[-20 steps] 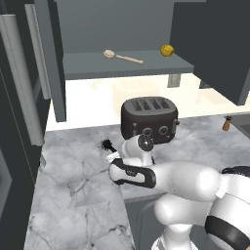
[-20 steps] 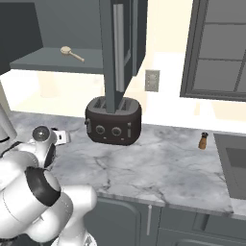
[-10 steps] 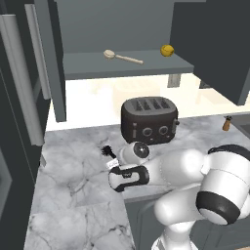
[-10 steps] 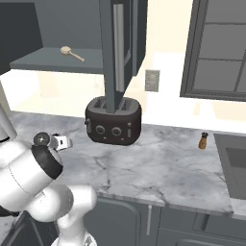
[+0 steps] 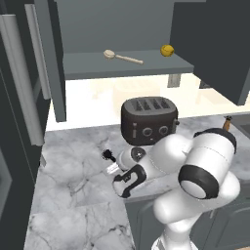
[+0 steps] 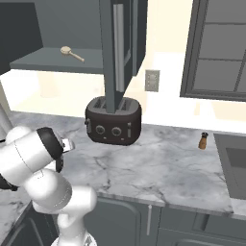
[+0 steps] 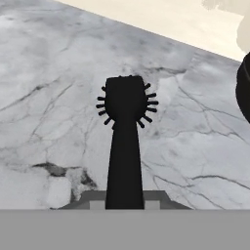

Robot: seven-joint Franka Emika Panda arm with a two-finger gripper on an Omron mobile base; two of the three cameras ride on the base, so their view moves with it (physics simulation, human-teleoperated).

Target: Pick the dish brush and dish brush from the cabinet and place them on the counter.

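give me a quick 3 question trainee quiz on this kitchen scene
1. True or false: the tool holds the black brush.
2. Which lies on the cabinet shelf beside the tan brush? A) pepper mill B) yellow ball C) toaster
3. Fill in: the black brush's head hangs over the ____.

Key
1. True
2. B, the yellow ball
3. Counter

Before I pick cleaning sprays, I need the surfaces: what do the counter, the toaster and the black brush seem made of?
Counter: looks like polished white marble, going by the grey veins.
Toaster: dark casing with a soft sheen and pale knobs, coated metal or plastic; can't tell which.
Black dish brush: matte black, stiff separate bristles, probably plastic. It is a render, so all guesses.
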